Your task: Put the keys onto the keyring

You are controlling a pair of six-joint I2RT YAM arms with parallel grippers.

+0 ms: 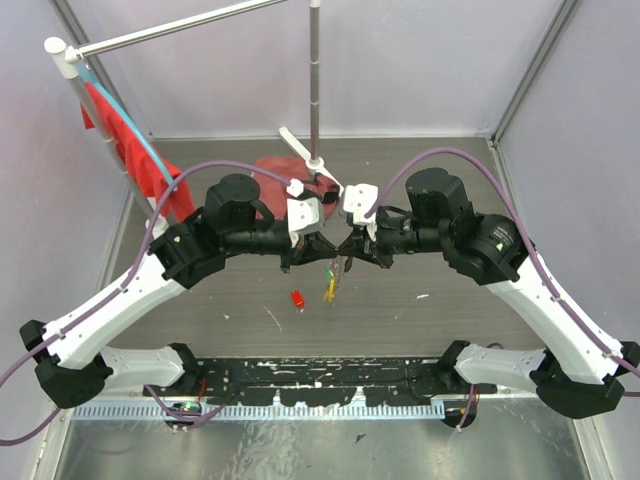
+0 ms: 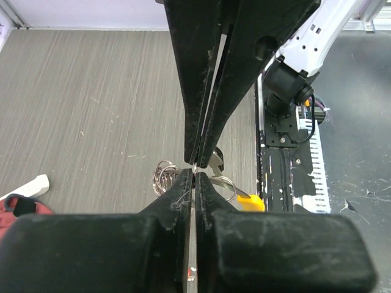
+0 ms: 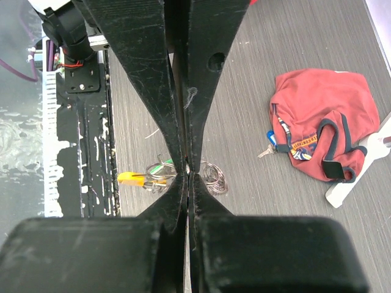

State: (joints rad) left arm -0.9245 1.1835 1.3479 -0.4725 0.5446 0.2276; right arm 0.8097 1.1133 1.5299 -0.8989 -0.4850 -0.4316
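Hanging over the desk (image 1: 232, 300) midway between side edges was the keyring (image 3: 214, 180), silvery coils, yellow-headed key (image 3: 131, 178) alongside. Left gripper (image 2: 192, 181) and right gripper (image 3: 187, 177) stood tip-to-tip, jaws clenched on it.

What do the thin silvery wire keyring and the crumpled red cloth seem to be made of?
The thin silvery wire keyring looks like bare shiny metal, perhaps steel: it glints. The crumpled red cloth looks like soft matte fabric: it folds, with stitched dark trim.
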